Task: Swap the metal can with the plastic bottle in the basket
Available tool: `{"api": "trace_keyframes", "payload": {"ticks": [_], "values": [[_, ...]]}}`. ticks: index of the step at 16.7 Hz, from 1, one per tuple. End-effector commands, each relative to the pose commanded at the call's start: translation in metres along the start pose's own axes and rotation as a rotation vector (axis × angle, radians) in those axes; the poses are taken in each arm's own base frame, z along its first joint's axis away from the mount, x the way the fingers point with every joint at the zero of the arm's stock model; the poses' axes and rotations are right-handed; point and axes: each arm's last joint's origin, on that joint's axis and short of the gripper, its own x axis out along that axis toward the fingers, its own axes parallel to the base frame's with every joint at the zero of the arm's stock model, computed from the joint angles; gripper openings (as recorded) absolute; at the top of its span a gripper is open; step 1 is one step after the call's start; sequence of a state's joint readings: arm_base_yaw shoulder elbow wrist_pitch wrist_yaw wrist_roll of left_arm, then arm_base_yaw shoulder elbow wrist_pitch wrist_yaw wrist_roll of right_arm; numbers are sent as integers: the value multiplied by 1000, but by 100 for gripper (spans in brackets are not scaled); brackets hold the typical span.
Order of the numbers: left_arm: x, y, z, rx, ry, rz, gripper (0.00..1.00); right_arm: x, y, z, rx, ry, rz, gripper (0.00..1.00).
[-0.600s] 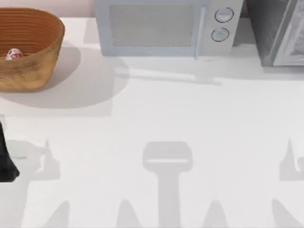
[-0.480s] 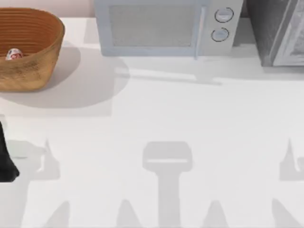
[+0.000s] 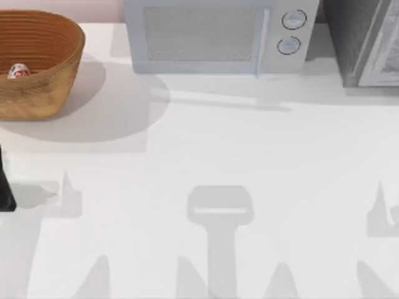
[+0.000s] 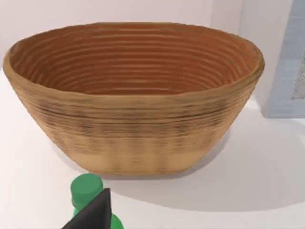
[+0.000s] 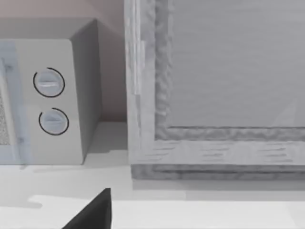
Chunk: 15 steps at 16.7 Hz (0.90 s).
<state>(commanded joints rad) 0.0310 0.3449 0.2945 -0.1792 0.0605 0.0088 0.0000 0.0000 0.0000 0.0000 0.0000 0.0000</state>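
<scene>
The basket [image 3: 37, 62] sits on the white counter [image 3: 249, 156] at the far left. It is big, round and orange-brown, with ribbed walls. The can [image 3: 18, 71] lies inside it, near the left side. The can is small and white with a red label.

The left arm [image 3: 5, 187] is at the left edge of the counter, nearer the front than the basket. It looks like a dark shape in the top view. In the left wrist view, the basket [image 4: 133, 95] stands close ahead. Its inside wall shows many rings. The green bottle [image 4: 88, 195] is right at the left gripper [image 4: 95, 214], with its cap pointing up. A dark finger [image 4: 97, 212] covers part of the bottle. I cannot tell if the gripper is squeezing the bottle or just next to it. The bottle is outside the basket, in front of its wall.

A pale microwave [image 3: 215, 34] with two round knobs stands at the back of the counter, in the middle. A grey box [image 3: 368, 40] stands at the back right.

In the right wrist view, the right gripper [image 5: 95, 212] shows as one dark finger tip. I cannot tell if it is open or closed. It faces the microwave [image 5: 47, 95] and the grey box [image 5: 214, 86].
</scene>
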Motion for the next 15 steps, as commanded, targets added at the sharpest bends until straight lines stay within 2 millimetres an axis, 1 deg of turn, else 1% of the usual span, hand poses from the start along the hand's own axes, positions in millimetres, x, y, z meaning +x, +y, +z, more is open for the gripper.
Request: {"api": "trace_keyframes", "payload": {"ticks": [3, 4, 6, 9, 11, 13, 15], "values": [[18, 4, 42, -12, 164, -24, 100, 0, 0, 0, 0, 0, 0, 100], [27, 6, 58, -18, 222, -32, 100, 0, 0, 0, 0, 0, 0, 100], [53, 11, 87, -32, 337, -49, 100, 0, 0, 0, 0, 0, 0, 100], [105, 23, 126, -58, 503, -73, 100, 0, 0, 0, 0, 0, 0, 100], [146, 33, 142, -76, 608, -89, 100, 0, 0, 0, 0, 0, 0, 100], [189, 44, 149, -95, 706, -104, 100, 0, 0, 0, 0, 0, 0, 100], [231, 56, 147, -114, 798, -118, 100, 0, 0, 0, 0, 0, 0, 100]]}}
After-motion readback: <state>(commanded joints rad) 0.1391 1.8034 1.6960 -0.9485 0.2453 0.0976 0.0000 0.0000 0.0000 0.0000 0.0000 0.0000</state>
